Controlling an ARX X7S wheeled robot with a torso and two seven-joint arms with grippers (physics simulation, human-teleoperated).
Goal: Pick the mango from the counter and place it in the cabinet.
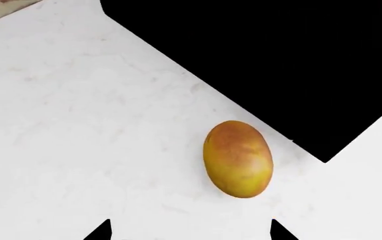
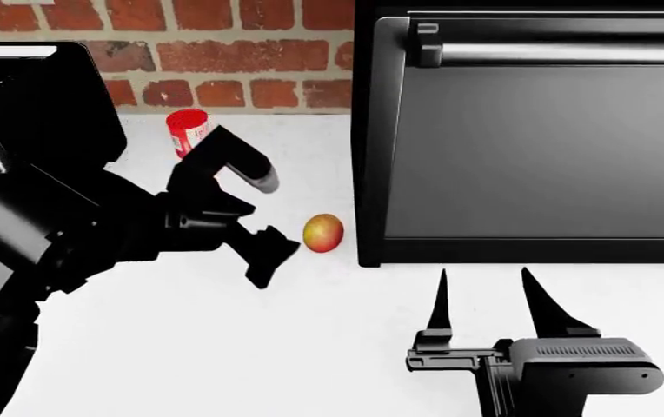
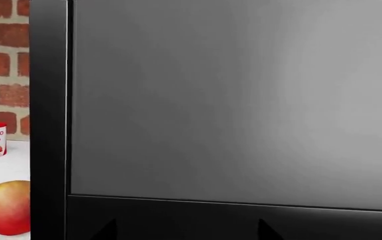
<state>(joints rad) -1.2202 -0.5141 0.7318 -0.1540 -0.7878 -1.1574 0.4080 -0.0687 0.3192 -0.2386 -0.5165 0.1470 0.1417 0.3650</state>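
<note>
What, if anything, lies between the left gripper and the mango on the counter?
Nothing: in the head view only bare counter separates the open left gripper from the mango; the left wrist view agrees.

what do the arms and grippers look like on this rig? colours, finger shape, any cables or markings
Both arms are matte black, blocky and angular. The left gripper has thick fingers, one with a grey end; a white patch shows on the black housing behind it. The right gripper has two thin, tapering, blade-like black fingers on a flat crossbar, with a rounded dark grey body that has a vent grille. No cables or lettering visible.
</note>
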